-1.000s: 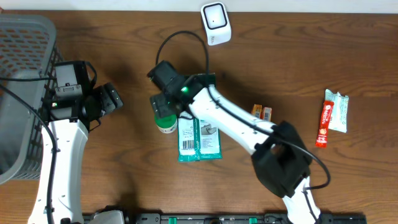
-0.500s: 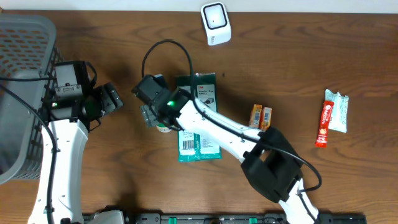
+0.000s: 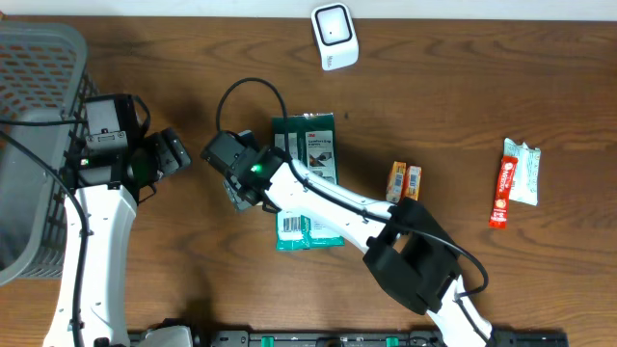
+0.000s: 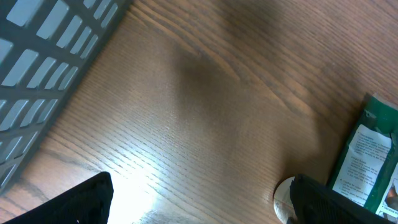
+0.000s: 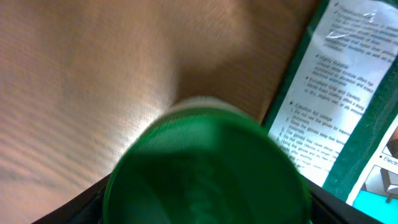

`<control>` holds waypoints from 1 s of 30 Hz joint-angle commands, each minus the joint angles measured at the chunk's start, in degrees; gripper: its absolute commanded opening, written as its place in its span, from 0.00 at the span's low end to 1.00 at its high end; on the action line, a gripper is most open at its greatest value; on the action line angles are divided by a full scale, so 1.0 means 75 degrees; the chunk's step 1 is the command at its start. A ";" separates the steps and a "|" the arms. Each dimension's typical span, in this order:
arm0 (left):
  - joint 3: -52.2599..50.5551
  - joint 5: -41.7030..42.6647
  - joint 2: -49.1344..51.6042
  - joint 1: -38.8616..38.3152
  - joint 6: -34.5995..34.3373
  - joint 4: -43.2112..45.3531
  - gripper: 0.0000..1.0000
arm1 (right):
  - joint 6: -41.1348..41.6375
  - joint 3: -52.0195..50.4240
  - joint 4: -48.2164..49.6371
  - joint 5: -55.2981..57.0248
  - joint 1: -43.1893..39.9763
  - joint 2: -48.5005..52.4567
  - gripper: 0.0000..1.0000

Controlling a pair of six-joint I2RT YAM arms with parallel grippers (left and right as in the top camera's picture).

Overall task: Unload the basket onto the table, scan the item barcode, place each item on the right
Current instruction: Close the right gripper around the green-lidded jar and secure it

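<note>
Reaching across the tabletop, the right hand hangs directly over a small green-lidded jar. Its jaws stand wide on either side of the lid, and it cannot be told whether they touch it. A second ago this hand was further right and the jar showed beside it from overhead. Now the hand covers the jar, and a dark green packet lies uncovered just to its right. This suggests the pick-up is under way and scanning has not begun.

The jar stands left of centre, close beside the packet, with its lid facing up. Its long axis probably runs vertically, and no barcode shows. The white scanner sits well apart at the far edge. The left hand hovers wide open and empty near the grey basket.
</note>
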 commanded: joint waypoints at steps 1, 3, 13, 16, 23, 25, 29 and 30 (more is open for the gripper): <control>0.0085 -0.0067 0.0000 0.0020 -0.0038 0.0000 0.92 | -0.1271 0.0137 -0.0143 -0.0032 0.0067 0.0032 0.72; 0.0085 -0.0067 0.0000 0.0020 -0.0038 0.0000 0.91 | -0.1830 0.0137 -0.0230 -0.0029 0.0067 0.0032 0.68; 0.0085 -0.0067 0.0000 0.0020 -0.0038 0.0000 0.92 | -0.3168 0.0207 -0.0259 0.0128 0.0058 0.0032 0.63; 0.0085 -0.0067 0.0000 0.0020 -0.0038 0.0000 0.92 | -0.3165 0.0405 -0.0338 0.0259 0.0038 0.0029 0.74; 0.0085 -0.0067 0.0000 0.0020 -0.0038 0.0000 0.91 | -0.2553 0.1582 -0.1212 -0.0306 -0.0017 0.0026 0.95; 0.0085 -0.0067 0.0000 0.0020 -0.0038 0.0000 0.92 | -0.2110 0.1970 -0.1530 -0.0635 -0.0087 0.0026 0.95; 0.0085 -0.0067 0.0000 0.0020 -0.0038 0.0000 0.92 | -0.0688 0.2177 -0.1670 -0.0962 -0.0248 0.0026 0.95; 0.0085 -0.0067 0.0000 0.0020 -0.0038 0.0000 0.92 | -0.0519 0.2148 -0.1687 -0.0956 -0.0286 0.0041 0.97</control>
